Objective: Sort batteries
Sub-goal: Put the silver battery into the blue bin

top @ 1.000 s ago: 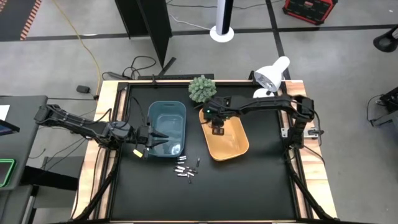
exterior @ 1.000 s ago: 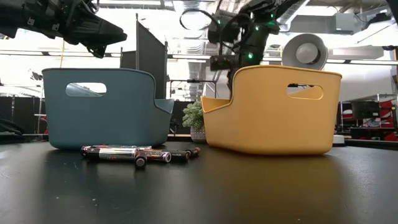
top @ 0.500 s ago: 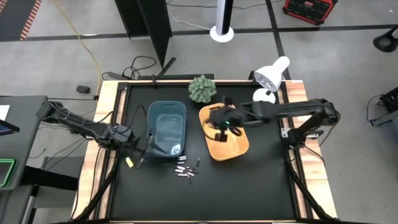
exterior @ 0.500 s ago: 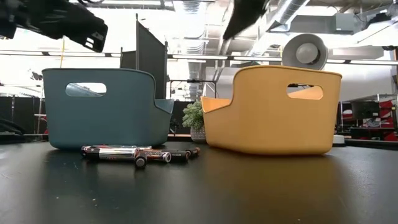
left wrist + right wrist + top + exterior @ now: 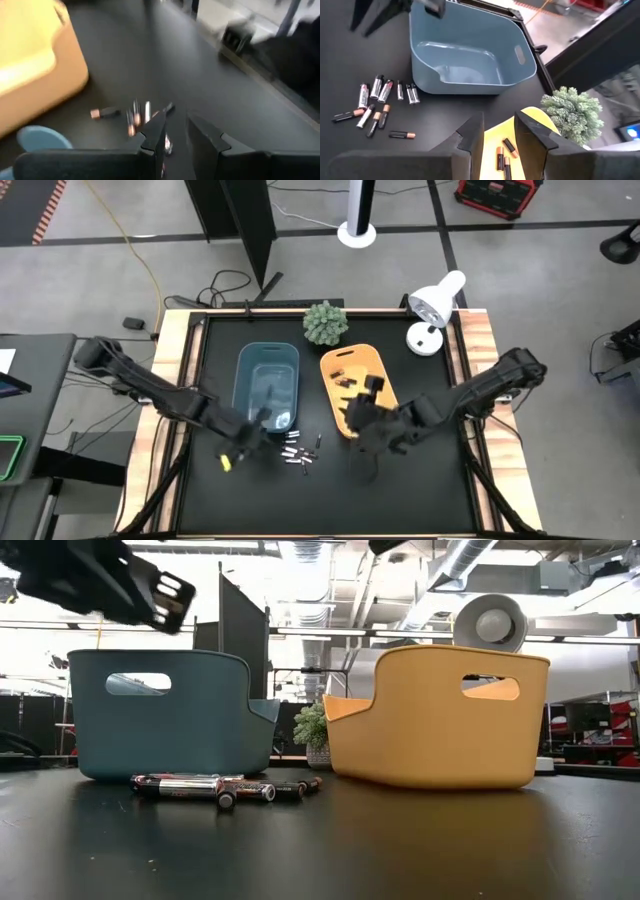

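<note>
Several batteries (image 5: pixel 300 452), silvery and dark, lie in a loose cluster on the black table just near of the blue bin (image 5: pixel 268 388); the low view shows the batteries (image 5: pixel 220 787) in front of it. A few more batteries (image 5: pixel 504 155) lie inside the yellow bin (image 5: pixel 372 402). My left gripper (image 5: pixel 248 442) hovers open to the left of the cluster, and in its wrist view the batteries (image 5: pixel 135 118) lie ahead of my left gripper (image 5: pixel 175 137). My right gripper (image 5: pixel 362 435) hangs open over the yellow bin's near end, looking along my right gripper (image 5: pixel 500 132) toward both bins.
A small potted plant (image 5: pixel 325 323) and a white lamp (image 5: pixel 435 305) stand at the table's far edge. The two bins sit side by side mid-table. Bare black table stretches near of the cluster and to the right of the yellow bin.
My left gripper has swung from the blue bin's left side toward the near edge and rightward, closing on the battery cluster. My right gripper has pulled back from over the yellow bin's far part to its near end. Bins and table batteries have stayed put.
</note>
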